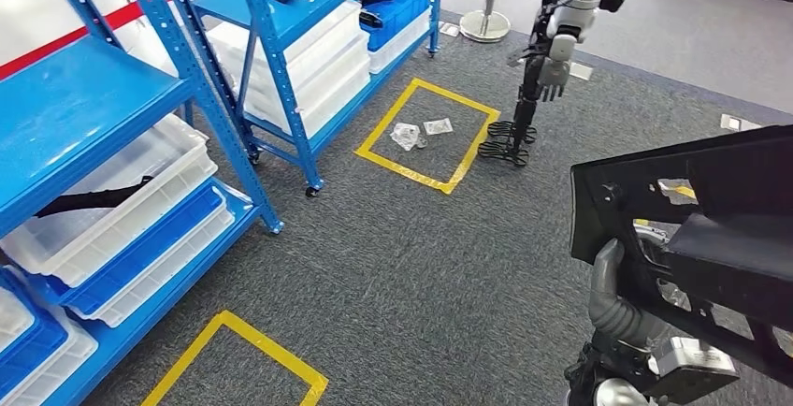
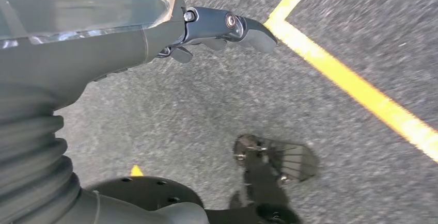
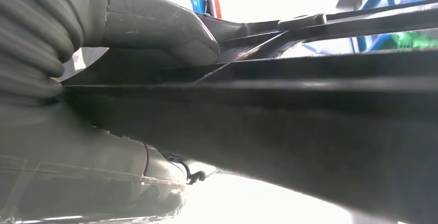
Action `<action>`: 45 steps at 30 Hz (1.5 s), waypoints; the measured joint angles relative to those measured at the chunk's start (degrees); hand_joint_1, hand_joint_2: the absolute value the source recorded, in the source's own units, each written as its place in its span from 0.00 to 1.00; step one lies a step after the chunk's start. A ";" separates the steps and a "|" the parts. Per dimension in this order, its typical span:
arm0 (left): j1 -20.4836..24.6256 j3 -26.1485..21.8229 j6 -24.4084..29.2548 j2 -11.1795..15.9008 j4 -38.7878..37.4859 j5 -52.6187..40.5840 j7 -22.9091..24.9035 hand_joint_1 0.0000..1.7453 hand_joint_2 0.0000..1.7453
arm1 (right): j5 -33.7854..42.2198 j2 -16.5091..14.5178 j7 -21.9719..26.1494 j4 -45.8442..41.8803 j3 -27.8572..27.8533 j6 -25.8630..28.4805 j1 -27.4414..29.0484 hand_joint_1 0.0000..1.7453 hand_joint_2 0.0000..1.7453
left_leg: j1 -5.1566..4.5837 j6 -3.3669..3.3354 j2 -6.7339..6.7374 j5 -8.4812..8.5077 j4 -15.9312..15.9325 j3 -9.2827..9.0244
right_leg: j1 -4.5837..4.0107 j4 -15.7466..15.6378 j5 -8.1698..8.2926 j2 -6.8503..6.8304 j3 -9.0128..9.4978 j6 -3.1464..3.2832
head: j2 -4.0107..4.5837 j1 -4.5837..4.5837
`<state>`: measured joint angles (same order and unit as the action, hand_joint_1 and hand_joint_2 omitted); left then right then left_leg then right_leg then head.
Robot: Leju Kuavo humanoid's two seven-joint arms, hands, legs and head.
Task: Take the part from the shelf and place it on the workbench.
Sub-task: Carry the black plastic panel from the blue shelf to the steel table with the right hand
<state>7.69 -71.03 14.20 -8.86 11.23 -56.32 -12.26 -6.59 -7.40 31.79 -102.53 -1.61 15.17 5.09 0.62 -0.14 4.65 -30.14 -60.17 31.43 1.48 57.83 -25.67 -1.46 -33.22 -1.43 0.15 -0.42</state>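
Observation:
A large black plastic part [image 1: 720, 210] with ribs and cut-outs is carried at the lower right of the head view. My right hand [image 1: 617, 298] grips it from below near its left end. In the right wrist view the grey thumb [image 3: 160, 30] presses onto the part's dark edge [image 3: 310, 115] while the rest of the hand wraps under it. My left hand [image 2: 217, 28] hangs over the grey carpet, fingers loosely stretched out and holding nothing.
Blue shelves [image 1: 103, 97] with white and blue bins [image 1: 140, 210] line the left side. Yellow tape squares [image 1: 425, 135] [image 1: 234, 364] mark the carpet; small bagged items [image 1: 411, 135] lie in the far one. Another humanoid robot [image 1: 561, 41] stands just to the right of it.

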 joint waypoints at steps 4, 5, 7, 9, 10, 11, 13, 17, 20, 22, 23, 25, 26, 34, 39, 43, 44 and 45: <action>-1.57 -0.46 2.59 1.21 0.00 0.00 -0.95 0.00 1.00 | 0.49 -0.51 0.97 0.80 0.43 -0.24 1.50 1.00 1.00 | 0.18 0.36 -4.43 -6.22 -12.75 5.89 | -0.13 0.00 0.22 2.58 -0.27 0.99 | 0.00 0.33; -2.07 -0.66 2.65 1.68 0.00 0.16 -0.52 0.00 1.00 | 0.91 -0.56 1.42 1.31 0.64 -0.37 1.81 1.00 1.00 | 0.18 0.36 -4.59 -5.88 -13.56 6.43 | -0.19 0.04 0.24 3.38 -0.31 1.01 | 0.00 0.33; -2.66 -1.07 2.60 2.50 0.01 0.26 1.21 0.00 1.00 | 1.78 -0.62 2.17 2.46 1.18 -0.59 1.95 1.00 1.00 | 0.29 0.22 -5.25 -2.20 -8.77 4.43 | -0.21 0.21 0.25 4.94 -0.27 0.97 | 0.00 0.36; -2.77 -1.22 2.51 2.93 0.02 -0.19 3.35 0.00 1.00 | 2.24 -0.68 2.59 3.26 1.62 -0.66 1.69 1.00 1.00 | 0.53 0.03 -7.42 0.97 -1.52 1.18 | -0.38 0.45 0.30 6.16 -0.39 0.71 | 0.00 0.35; -2.76 -1.22 2.41 3.03 0.02 -0.56 4.18 0.00 1.00 | 2.34 -0.69 2.71 3.48 1.74 -0.65 1.54 1.00 1.00 | 0.53 -0.07 -8.19 1.61 0.58 0.28 | -0.48 0.52 0.38 6.65 -0.57 0.45 | 0.00 0.33; -2.76 -1.22 2.18 3.03 0.01 -0.94 4.61 0.00 1.00 | 2.36 -0.68 2.79 3.58 1.76 -0.58 1.44 1.00 1.00 | 0.38 -0.23 -8.47 1.62 1.33 0.00 | -0.53 0.51 0.51 7.11 -0.78 0.09 | 0.00 0.32; -2.75 -1.12 1.45 2.86 0.01 -1.82 4.40 0.00 1.00 | 2.37 -0.60 2.88 3.40 1.60 -0.32 1.61 1.00 1.00 | 0.13 -0.93 -7.26 1.98 1.58 0.00 | -0.46 0.43 0.77 7.74 -1.38 -0.72 | 0.00 0.33; -2.66 -0.85 0.02 2.37 0.01 -2.51 3.06 0.00 1.00 | 2.59 -0.16 3.08 2.16 0.91 -0.07 2.11 1.00 1.00 | 0.21 -2.34 -4.39 2.47 2.12 0.03 | -0.72 8.57 -3.43 3.07 -5.67 -0.84 | -0.01 -0.15; -2.68 -0.67 -0.47 1.95 0.00 -2.71 3.08 0.00 1.00 | 2.85 0.19 3.20 1.69 0.42 -0.15 2.57 1.00 1.00 | 0.15 -2.43 -1.90 2.41 2.10 0.18 | -0.49 17.13 -6.61 2.10 -9.49 -1.27 | 0.00 -0.31; -2.64 -0.48 -0.62 1.49 0.00 -2.81 3.27 0.00 1.00 | 2.91 0.50 3.21 1.39 0.01 -0.15 2.85 1.00 1.00 | 0.18 -2.26 -0.45 2.30 2.08 0.09 | -0.25 12.54 -4.81 1.23 -6.69 -2.26 | 0.00 -0.33; -2.61 -0.40 -0.73 1.28 0.00 -2.87 3.35 0.00 1.00 | 2.91 0.63 3.22 1.13 -0.15 -0.13 2.91 1.00 1.00 | 0.13 -2.06 0.18 2.18 2.06 -0.06 | -0.20 7.99 -3.46 -0.18 -4.11 -2.62 | 0.00 -0.35; -2.60 -0.27 -0.98 1.01 -0.02 -3.02 3.51 0.00 1.00 | 2.88 0.82 3.25 0.61 -0.27 -0.06 3.00 1.00 1.00 | -0.18 -1.40 1.33 1.78 2.01 -0.43 | -0.51 1.51 -1.45 -2.49 -0.31 -2.47 | 0.00 -0.23; -2.58 -0.19 -1.05 0.95 -0.03 -3.07 3.62 0.00 1.00 | 2.87 0.87 3.26 0.40 -0.33 -0.01 3.06 1.00 1.00 | -0.33 -1.07 1.87 1.62 2.01 -0.67 | -0.72 0.44 -1.07 -2.94 0.30 -2.06 | 0.00 -0.15; -2.38 0.26 -1.18 0.56 -0.04 -3.23 4.00 0.00 1.00 | 2.83 1.23 3.34 -0.68 -0.88 0.27 3.56 1.00 1.00 | 0.27 0.58 -4.43 -6.53 -12.27 5.30 | -0.17 0.23 -0.43 2.60 0.04 0.83 | 0.00 0.76; -2.56 0.37 -1.34 0.53 -0.04 -3.36 4.02 0.00 1.00 | 2.83 1.31 3.34 -0.69 -1.04 0.42 3.67 1.00 1.00 | 0.61 0.04 -7.51 0.02 -3.63 1.83 | -0.50 0.39 -0.42 6.60 0.36 0.71 | 0.00 0.80; -2.56 0.43 -1.42 0.54 -0.04 -3.28 4.00 0.00 1.00 | 2.78 1.30 3.34 -1.08 -1.08 0.57 3.69 1.00 1.00 | 0.43 -0.58 -9.67 1.22 1.77 -0.51 | -0.37 0.36 0.09 9.33 -0.72 -0.63 | -0.01 0.61; -2.54 0.43 -1.41 0.50 -0.04 -3.26 4.00 0.00 1.00 | 2.77 1.31 3.34 -1.20 -1.10 0.61 3.75 1.00 1.00 | 0.34 -0.96 -8.85 1.42 2.02 -0.72 | -0.25 0.50 0.15 9.35 -1.06 -0.99 | -0.01 0.63; -2.53 0.43 -1.39 0.48 -0.04 -3.24 4.01 0.00 1.00 | 2.76 1.33 3.34 -1.28 -1.15 0.64 3.69 1.00 1.00 | 0.34 -1.38 -8.00 1.63 2.31 -0.95 | -0.34 1.33 -0.18 8.35 -1.70 -1.15 | -0.01 0.55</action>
<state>5.16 -70.60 12.80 -8.39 11.19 -59.56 -8.25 -3.83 -6.07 35.13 -103.82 -2.76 15.82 8.78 0.96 -1.52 -3.35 -28.51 -57.86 30.48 1.14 59.16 -25.85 6.89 -34.92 -2.58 0.15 0.13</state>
